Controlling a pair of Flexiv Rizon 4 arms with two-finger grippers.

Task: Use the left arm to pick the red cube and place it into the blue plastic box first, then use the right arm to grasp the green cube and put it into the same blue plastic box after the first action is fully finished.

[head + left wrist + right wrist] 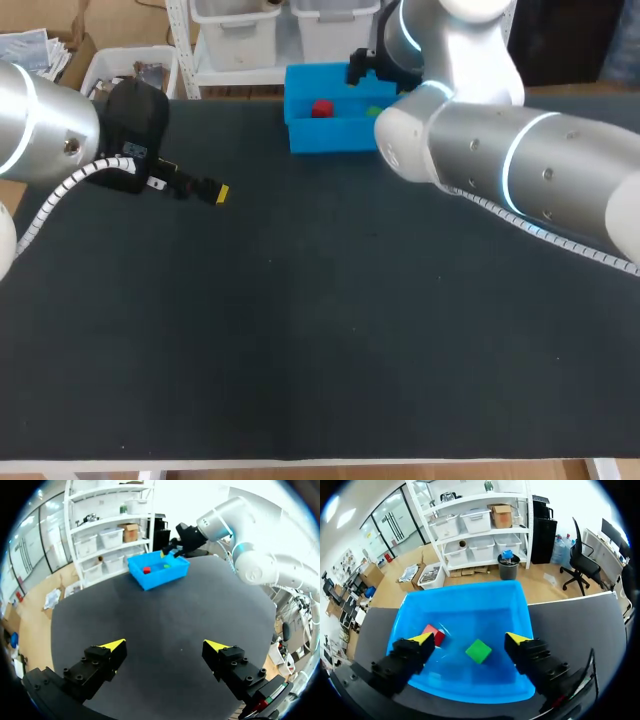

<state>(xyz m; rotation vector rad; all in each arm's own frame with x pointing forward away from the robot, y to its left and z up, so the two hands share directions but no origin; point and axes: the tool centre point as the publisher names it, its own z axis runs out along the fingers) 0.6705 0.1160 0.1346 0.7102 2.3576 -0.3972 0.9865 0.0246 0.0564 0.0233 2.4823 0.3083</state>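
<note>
Both cubes are sitting inside the blue plastic box (335,135) at the far edge of the table (320,330). The red cube (434,634) is lying toward the box's left side and the green cube (478,651) just to its right, the two near each other but not touching.

The right arm (520,160) is coming in from the right and stretching across to the far side. The right gripper (469,639) is hanging over the box, released and spread wide, gripping nothing. In its wrist view the green cube is showing on the box floor between the two yellow tips (421,638), touched by neither, and the red cube is peeking out from behind one finger.

Over on the left, the left arm (50,130) is holding the left gripper (165,646) above the dark tabletop, well apart from the box. Its jaws are also released, with nothing between them. From that wrist view the box is lying far ahead, both cubes visible inside it, with the right gripper poised at its far right side.
</note>
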